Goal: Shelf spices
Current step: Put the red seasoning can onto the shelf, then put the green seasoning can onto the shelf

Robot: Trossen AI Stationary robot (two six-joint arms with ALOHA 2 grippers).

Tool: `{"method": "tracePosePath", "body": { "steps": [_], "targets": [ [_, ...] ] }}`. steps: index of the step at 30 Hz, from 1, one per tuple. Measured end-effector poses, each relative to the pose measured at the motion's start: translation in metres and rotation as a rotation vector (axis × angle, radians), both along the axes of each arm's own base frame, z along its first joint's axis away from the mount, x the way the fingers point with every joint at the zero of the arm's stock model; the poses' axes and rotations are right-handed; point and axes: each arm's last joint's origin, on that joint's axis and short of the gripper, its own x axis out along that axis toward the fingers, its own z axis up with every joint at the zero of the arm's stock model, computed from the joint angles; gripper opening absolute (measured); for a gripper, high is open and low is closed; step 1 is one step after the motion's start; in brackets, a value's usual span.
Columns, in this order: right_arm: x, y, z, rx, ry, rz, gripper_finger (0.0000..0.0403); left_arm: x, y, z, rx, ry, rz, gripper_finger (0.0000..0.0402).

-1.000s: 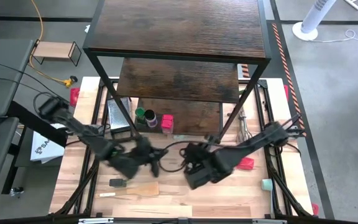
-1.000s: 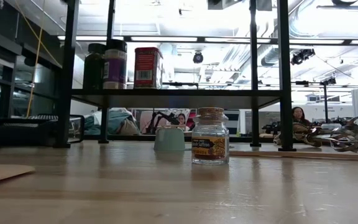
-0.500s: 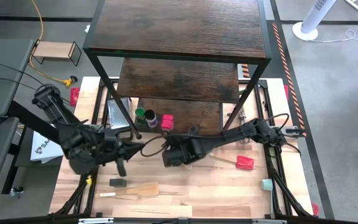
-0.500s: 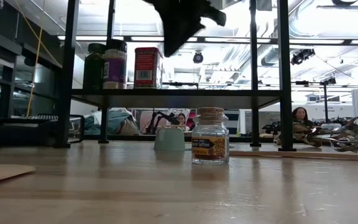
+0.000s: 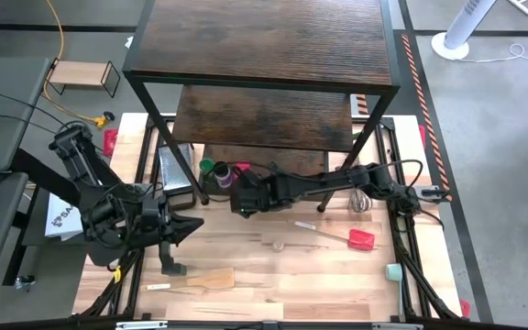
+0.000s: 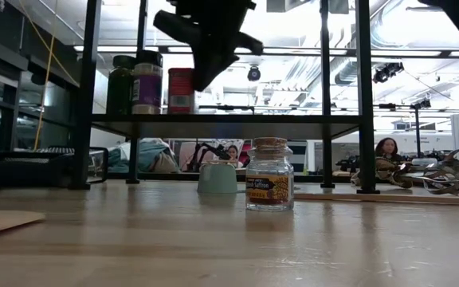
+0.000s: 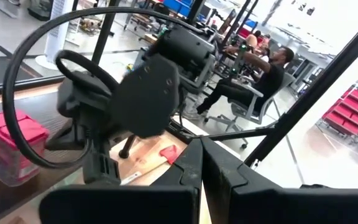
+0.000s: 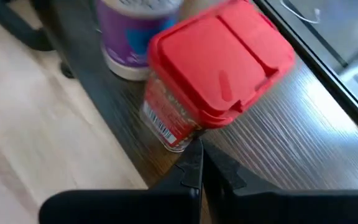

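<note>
right fingers [image 8: 199, 163] together at the red jar [image 8: 219, 68] on the shelf [image 5: 273, 170] | nudge gently (it slides back) | left fingers [image 7: 199, 180] together, waiting over tabletop [image 5: 273, 275]

Three spice jars stand upright in a row on the dark wood shelf's [image 5: 273, 170] lowest board: green-lidded [image 5: 207, 168], purple-labelled [image 6: 147, 83], and red-lidded [image 8: 213, 78]. A pale cork-topped jar [image 6: 269, 174] stands upright on the table, toward 6 o'clock of them.
</note>
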Motion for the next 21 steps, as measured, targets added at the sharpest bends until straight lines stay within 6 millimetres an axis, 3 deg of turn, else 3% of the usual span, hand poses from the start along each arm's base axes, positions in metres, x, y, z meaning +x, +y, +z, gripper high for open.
{"method": "tracePosePath", "body": {
  "steps": [6, 11, 15, 21],
  "targets": [
    [0.009, -0.011, 0.003, 0.003, -0.014, 0.094, 0.0, -0.001, 0.0, 0.0, 0.001, -0.002, 0.005, 0.0],
    [-0.006, -0.007, 0.005, -0.009, 0.119, 0.126, 0.0, -0.004, -0.004, 0.0, -0.004, 0.001, -0.029, 0.0],
    [-0.031, 0.021, 0.018, 0.01, 0.239, 0.204, 0.0, -0.011, -0.011, -0.004, 0.0, 0.041, -0.138, 0.0],
    [-0.062, 0.087, 0.032, 0.249, 0.344, 0.539, 0.0, -0.021, -0.016, -0.021, -0.09, 0.165, -0.264, 0.0]
  ]
}}
